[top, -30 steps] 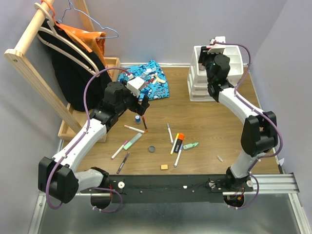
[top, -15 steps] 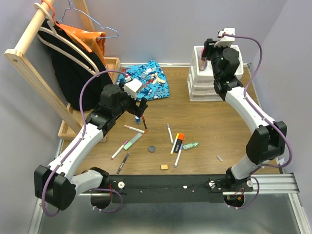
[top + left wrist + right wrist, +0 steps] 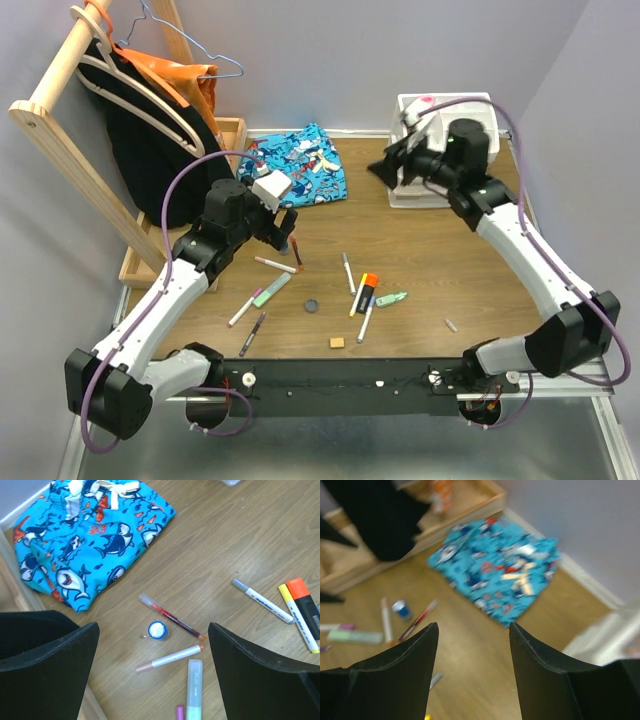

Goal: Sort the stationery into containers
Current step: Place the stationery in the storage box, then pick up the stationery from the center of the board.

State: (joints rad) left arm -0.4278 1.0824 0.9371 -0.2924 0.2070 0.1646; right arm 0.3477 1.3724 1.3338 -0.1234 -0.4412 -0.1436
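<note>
Stationery lies scattered on the wooden table: a small blue-capped jar (image 3: 157, 630), a red pen (image 3: 171, 616), a white pen (image 3: 170, 658), a green highlighter (image 3: 194, 690), a white marker (image 3: 261, 600) and an orange highlighter (image 3: 367, 288). A tan eraser (image 3: 337, 342) sits near the front edge. My left gripper (image 3: 285, 228) hangs open over the jar (image 3: 283, 243), holding nothing. The white organiser (image 3: 440, 160) stands at the back right with something pink (image 3: 425, 101) on top. Just left of it my right gripper (image 3: 385, 165) is open and holds nothing.
A blue shark-print cloth (image 3: 300, 170) lies at the back centre, also seen in the right wrist view (image 3: 495, 570). A wooden rack with dark clothes (image 3: 150, 150) and a wooden tray (image 3: 140, 265) fill the left side. A dark round cap (image 3: 312, 306) lies mid-table.
My right gripper has swung from above the organiser's top down to its left side, its jaws widening. A pink item now rests on the organiser. The left arm has shifted slightly.
</note>
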